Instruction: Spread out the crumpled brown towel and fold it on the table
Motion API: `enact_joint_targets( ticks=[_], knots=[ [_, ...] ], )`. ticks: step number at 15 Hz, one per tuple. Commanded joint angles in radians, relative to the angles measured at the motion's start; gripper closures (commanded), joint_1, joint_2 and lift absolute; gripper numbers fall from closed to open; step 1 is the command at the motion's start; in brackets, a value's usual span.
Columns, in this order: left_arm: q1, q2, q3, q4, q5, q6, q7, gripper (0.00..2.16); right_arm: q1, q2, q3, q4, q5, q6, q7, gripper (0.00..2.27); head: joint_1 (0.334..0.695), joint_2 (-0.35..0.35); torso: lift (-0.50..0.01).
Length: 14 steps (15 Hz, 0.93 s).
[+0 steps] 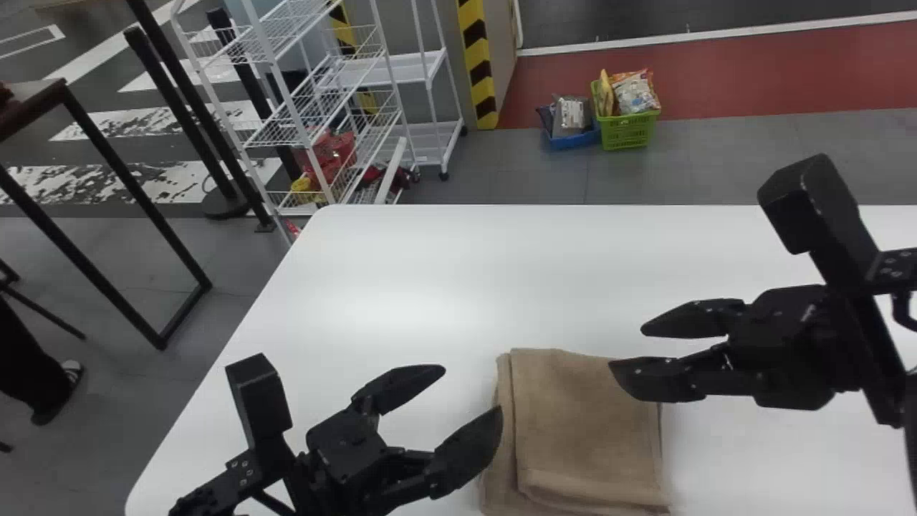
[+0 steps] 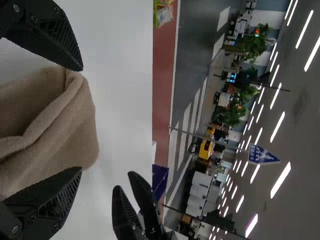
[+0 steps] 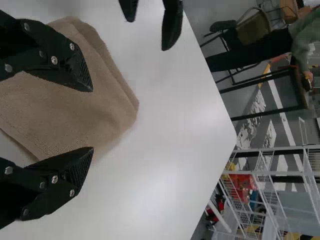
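Observation:
The brown towel (image 1: 584, 430) lies folded in a roughly rectangular stack at the table's near edge, its layers showing along the left side. My left gripper (image 1: 448, 408) is open at the towel's left, one fingertip at its left edge. From the right, my right gripper (image 1: 637, 351) stands open, its lower finger over the towel's upper right corner. In the left wrist view the towel (image 2: 55, 120) shows a rounded fold by the open left gripper (image 2: 80, 117). The right wrist view has the towel (image 3: 85, 110) behind the open right gripper (image 3: 92, 120), nothing held between the fingers.
The white table (image 1: 401, 287) extends beyond and to the left of the towel. Past its far edge stand white wire shelves (image 1: 315, 107), a green basket (image 1: 627, 129) and a blue basket (image 1: 573, 136) on the floor. A dark-framed table (image 1: 107, 165) stands at the left.

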Motion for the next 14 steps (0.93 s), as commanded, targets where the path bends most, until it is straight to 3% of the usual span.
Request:
enact_joint_targets(
  ticks=[1,3,5,6,7,8,9,11,12,14],
  knots=[
    [0.018,-0.003,-0.079,0.009,-0.040,-0.021,0.022,0.12,0.002,0.016,-0.054,-0.021,-0.028,0.054,0.009,0.06,0.695,0.239,-0.127],
    [0.027,-0.003,-0.138,0.038,-0.072,-0.116,0.078,0.13,0.001,0.016,-0.102,-0.047,-0.046,0.128,0.009,0.10,0.695,0.182,-0.127],
    [0.016,-0.003,-0.191,0.066,-0.111,-0.159,0.131,0.37,-0.004,0.016,-0.139,-0.055,-0.074,0.168,0.009,0.26,0.695,0.141,-0.127],
    [0.005,-0.003,-0.201,0.092,-0.117,-0.189,0.153,0.65,-0.010,0.016,-0.157,-0.053,-0.091,0.186,0.009,0.44,0.695,0.121,-0.127],
    [-0.005,-0.003,-0.203,0.115,-0.117,-0.192,0.174,1.22,-0.026,0.016,-0.179,-0.052,-0.107,0.229,0.009,0.63,0.695,0.104,-0.127],
    [-0.010,-0.003,-0.203,0.126,-0.118,-0.186,0.194,1.69,-0.032,0.016,-0.195,-0.052,-0.114,0.263,0.009,0.65,0.695,0.091,-0.127],
    [-0.016,-0.003,-0.201,0.129,-0.120,-0.162,0.204,1.89,-0.033,0.016,-0.208,-0.053,-0.114,0.284,0.009,0.65,0.695,0.076,-0.127],
    [-0.021,-0.003,-0.194,0.141,-0.115,-0.140,0.202,1.90,-0.053,0.016,-0.231,-0.063,-0.111,0.364,0.009,0.46,0.695,0.067,-0.127],
    [-0.021,0.002,-0.183,0.147,-0.111,-0.143,0.200,2.07,-0.059,0.016,-0.249,-0.069,-0.111,0.386,0.009,0.46,0.695,0.061,-0.127],
    [-0.024,0.008,-0.152,0.172,-0.101,-0.150,0.200,2.09,-0.069,0.016,-0.284,-0.070,-0.121,0.389,0.009,0.46,0.695,0.050,-0.127]
  ],
)
